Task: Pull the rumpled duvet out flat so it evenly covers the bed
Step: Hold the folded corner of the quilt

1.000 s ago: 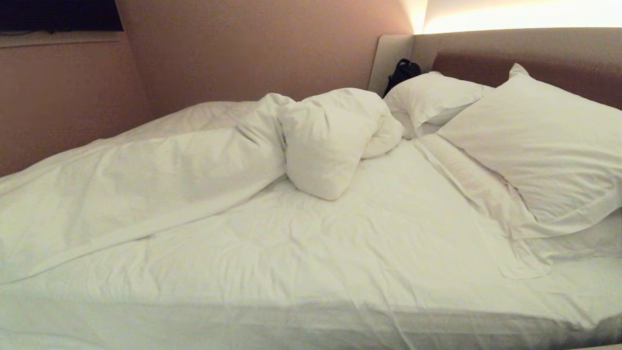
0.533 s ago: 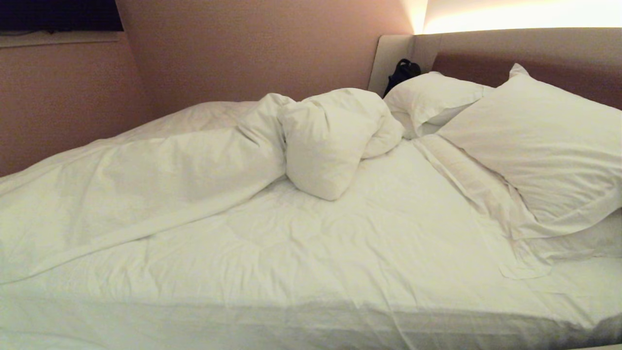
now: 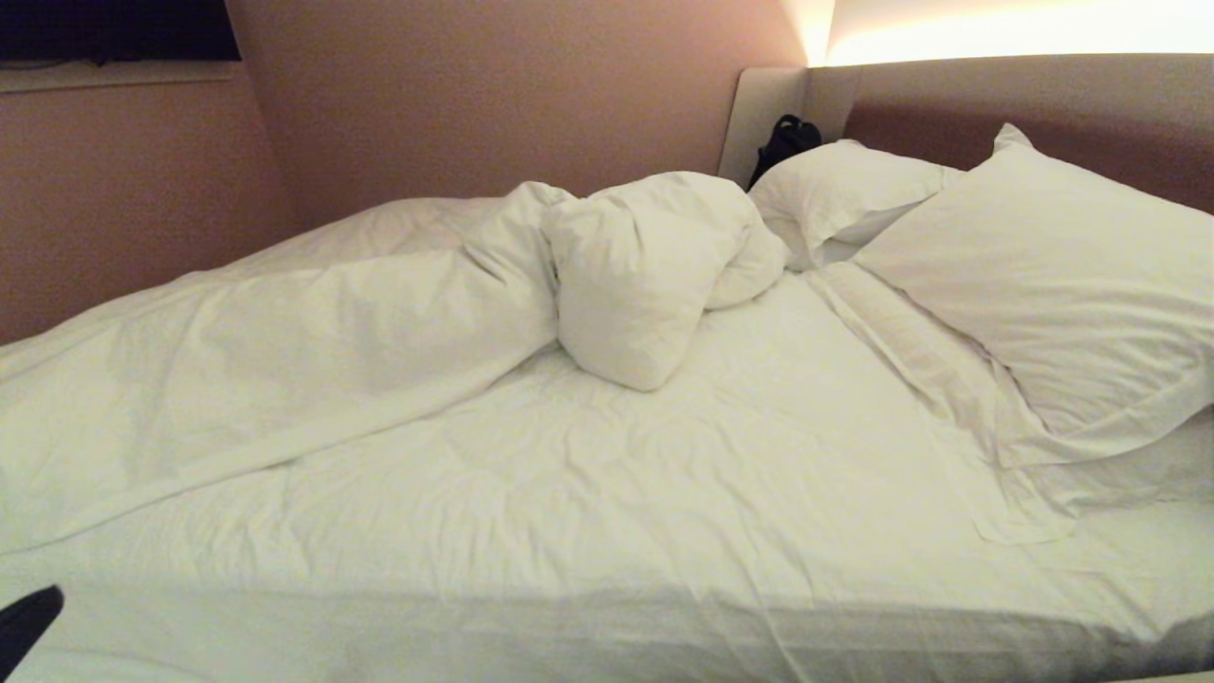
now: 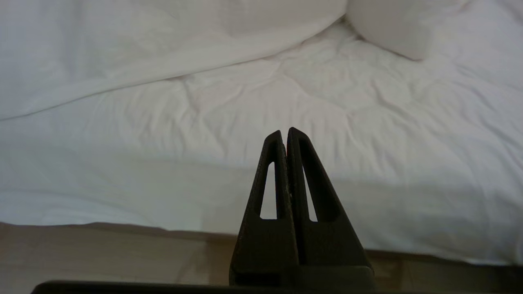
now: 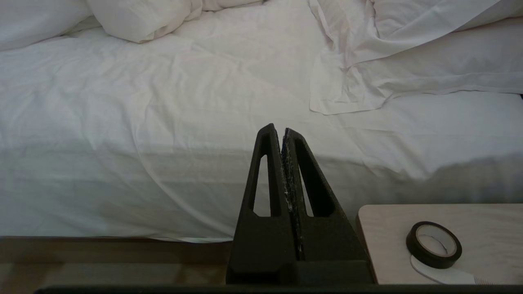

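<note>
Duvet (image 3: pixel 607 275) bunched mid-bed (image 3: pixel 664 531), pillows (image 3: pixel 1053 285) at headboard, tape roll (image 5: pixel 434 245) on tabletop (image 5: pixel 392 241). My left claw (image 4: pixel 284 134) and right claw (image 5: pixel 276 130) both closed, empty, off the bed.

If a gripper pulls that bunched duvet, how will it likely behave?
The duvet is piled in soft, puffy folds, so it is probably floppy and light. Pulled from one point, it would likely stretch into a ridge rather than slide flat.
</note>
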`<state>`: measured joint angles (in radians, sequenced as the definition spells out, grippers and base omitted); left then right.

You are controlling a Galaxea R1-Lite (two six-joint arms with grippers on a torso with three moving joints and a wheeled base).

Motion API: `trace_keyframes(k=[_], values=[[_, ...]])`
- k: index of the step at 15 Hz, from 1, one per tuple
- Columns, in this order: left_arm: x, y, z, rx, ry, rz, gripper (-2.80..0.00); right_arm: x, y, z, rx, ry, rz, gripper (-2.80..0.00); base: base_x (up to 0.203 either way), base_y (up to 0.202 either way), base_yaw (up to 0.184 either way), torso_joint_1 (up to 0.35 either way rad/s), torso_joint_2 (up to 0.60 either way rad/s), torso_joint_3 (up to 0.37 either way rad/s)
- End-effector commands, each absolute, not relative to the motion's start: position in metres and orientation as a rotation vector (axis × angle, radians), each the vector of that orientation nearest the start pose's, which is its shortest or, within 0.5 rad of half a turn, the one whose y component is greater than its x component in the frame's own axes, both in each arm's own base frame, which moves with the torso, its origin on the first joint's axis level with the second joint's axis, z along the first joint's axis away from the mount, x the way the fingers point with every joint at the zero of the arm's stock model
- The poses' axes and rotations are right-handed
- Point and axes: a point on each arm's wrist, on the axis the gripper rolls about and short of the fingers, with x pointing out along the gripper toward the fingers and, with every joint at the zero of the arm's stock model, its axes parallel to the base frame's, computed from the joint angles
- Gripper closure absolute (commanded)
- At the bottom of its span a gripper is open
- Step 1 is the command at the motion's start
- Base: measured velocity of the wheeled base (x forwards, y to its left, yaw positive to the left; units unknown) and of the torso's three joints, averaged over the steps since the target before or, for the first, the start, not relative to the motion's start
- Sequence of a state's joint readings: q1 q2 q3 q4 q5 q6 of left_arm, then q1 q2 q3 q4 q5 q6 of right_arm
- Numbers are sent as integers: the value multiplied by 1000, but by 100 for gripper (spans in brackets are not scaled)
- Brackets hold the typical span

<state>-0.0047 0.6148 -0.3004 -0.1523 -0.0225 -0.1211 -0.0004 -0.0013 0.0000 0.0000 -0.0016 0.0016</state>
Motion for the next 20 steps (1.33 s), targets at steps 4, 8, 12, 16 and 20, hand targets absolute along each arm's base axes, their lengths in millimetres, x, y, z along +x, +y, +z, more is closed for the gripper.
trace_keyframes(k=[4, 8, 12, 16, 20], values=[[169, -1, 169, -135, 360, 1, 0, -23, 0, 75, 2, 0, -2, 0, 0, 0, 0, 0, 0, 0], [243, -2, 157, -85, 356, -3, 0, -23, 0, 75, 2, 0, -3, 0, 0, 0, 0, 0, 0, 0], [308, -3, 130, 61, 309, 25, 0, -23, 0, 75, 2, 0, -2, 0, 0, 0, 0, 0, 0, 0], [368, -6, 120, 119, 234, 67, 0, -23, 0, 75, 2, 0, -2, 0, 0, 0, 0, 0, 0, 0], [420, -5, 102, 121, 205, 143, 0, -23, 0, 75, 2, 0, -2, 0, 0, 0, 0, 0, 0, 0]])
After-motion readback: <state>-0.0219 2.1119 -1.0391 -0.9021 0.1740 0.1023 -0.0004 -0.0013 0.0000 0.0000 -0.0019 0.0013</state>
